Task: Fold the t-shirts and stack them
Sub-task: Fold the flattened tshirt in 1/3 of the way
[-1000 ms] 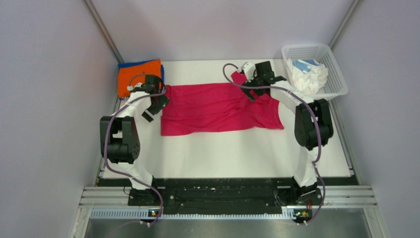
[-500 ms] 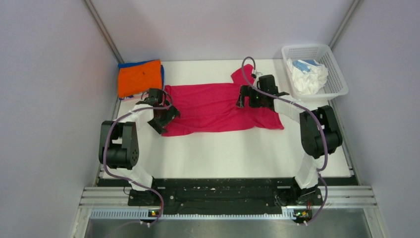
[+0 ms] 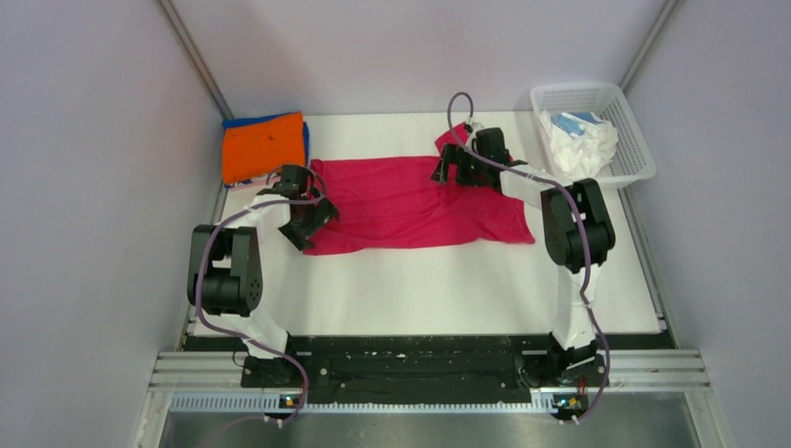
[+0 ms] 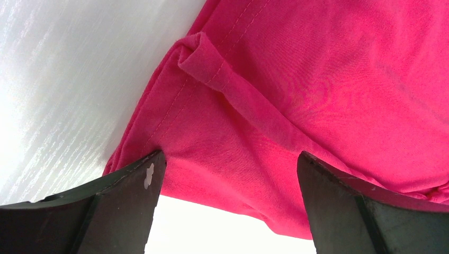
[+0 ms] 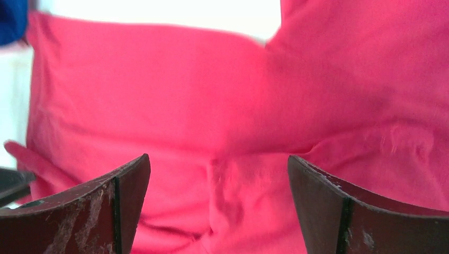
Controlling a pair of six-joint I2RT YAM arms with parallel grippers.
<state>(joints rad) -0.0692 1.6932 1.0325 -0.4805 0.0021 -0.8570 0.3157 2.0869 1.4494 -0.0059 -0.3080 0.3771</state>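
Two grippers, both spread wide, nothing held in either.

- Pink shirt [image 3: 401, 201] lies flat mid-table [image 3: 420, 280], long axis running left to right, sleeves toward the right end.
- Left gripper [image 3: 302, 224] sits low at the shirt's near-left corner. In its wrist view, the hem corner lies at the left finger, partly under it, with a small turned-over flap of hem just beyond. Cloth spreads away to the right of it, bare table to the left.
- Right gripper [image 3: 448, 174] sits over the far-right part, near the far sleeve. Its wrist view is filled with pink between the jaws. Cannot tell whether its fingertips touch the cloth.
- Each arm is nearer its own end of the shirt, so the pair brackets the long axis on a diagonal, left near and right far.
- Orange shirt [image 3: 261, 145] lies folded at the far-left corner, well apart from the right arm and near the left one.
- Basket [image 3: 578, 91] stands at the far right, with pale cloth inside.

Judgement: the next pinch calls for the left jaws to close on that corner. The right needs an edge, not mid-panel.
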